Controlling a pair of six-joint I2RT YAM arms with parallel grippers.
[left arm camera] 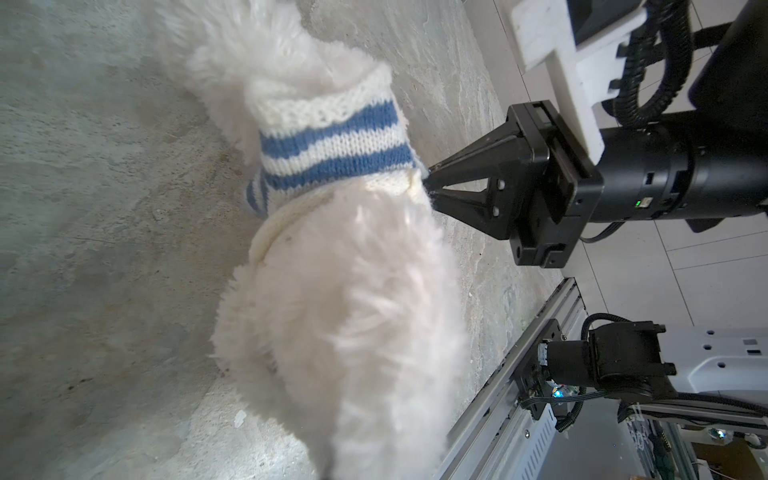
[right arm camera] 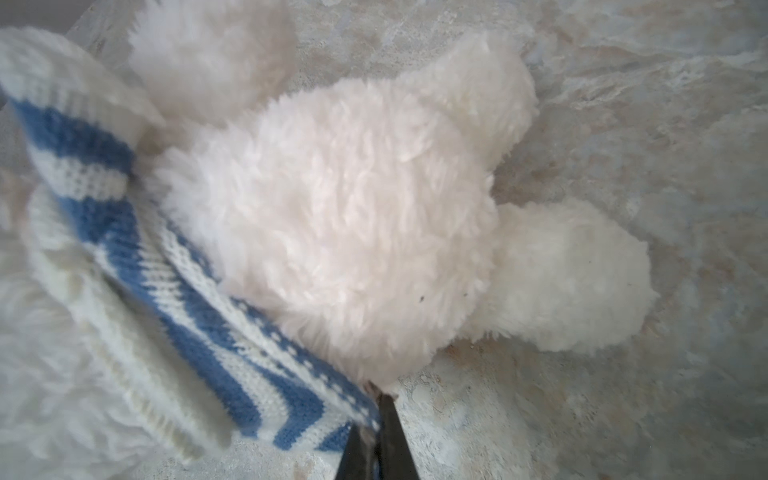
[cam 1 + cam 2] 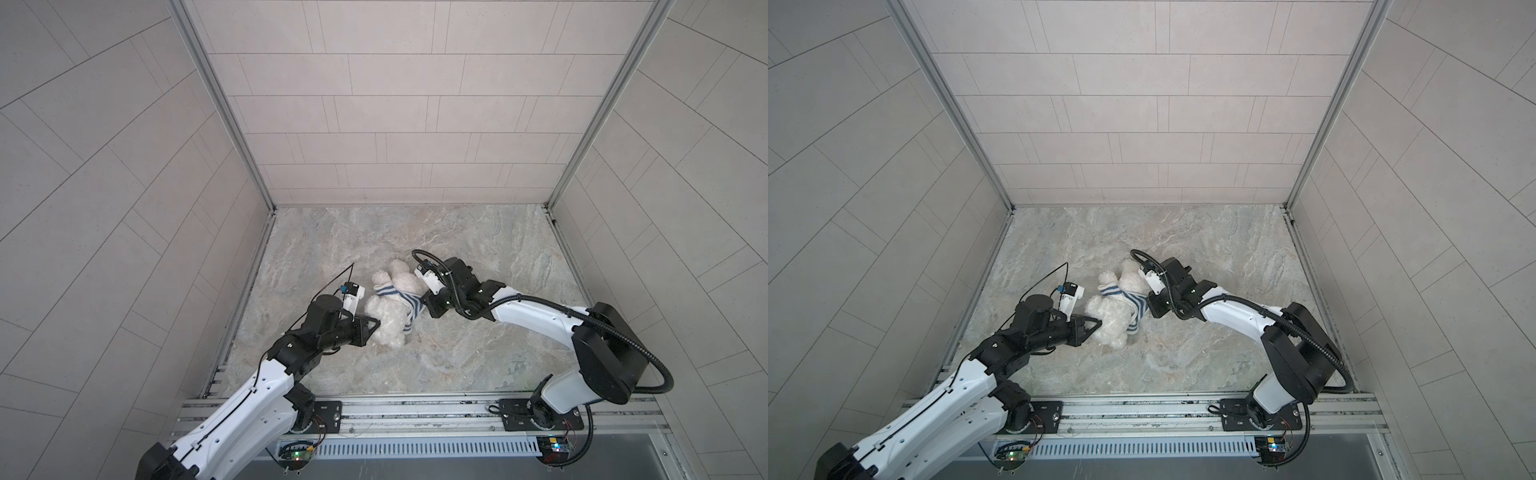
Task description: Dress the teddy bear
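Two pairs of fingers (image 2: 392,428), both closed. Right gripper (image 1: 430,183): pinching the hem of the striped shirt (image 1: 332,149), which is bunched in a band round the teddy bear (image 3: 390,320). The bear lies mid-surface (image 3: 457,257), between the arms. Left gripper (image 3: 377,323): tips against fur, hold unclear. Step, judged: working the shirt along the body. Next: pull against a steadied bear. Both arms low, reaching inward.

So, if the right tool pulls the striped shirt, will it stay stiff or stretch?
Probably stretches: the knit striped shirt draws to a point where the right tool pinches it. Likely floppy: it bunches around the teddy bear, which looks light and may drag along.
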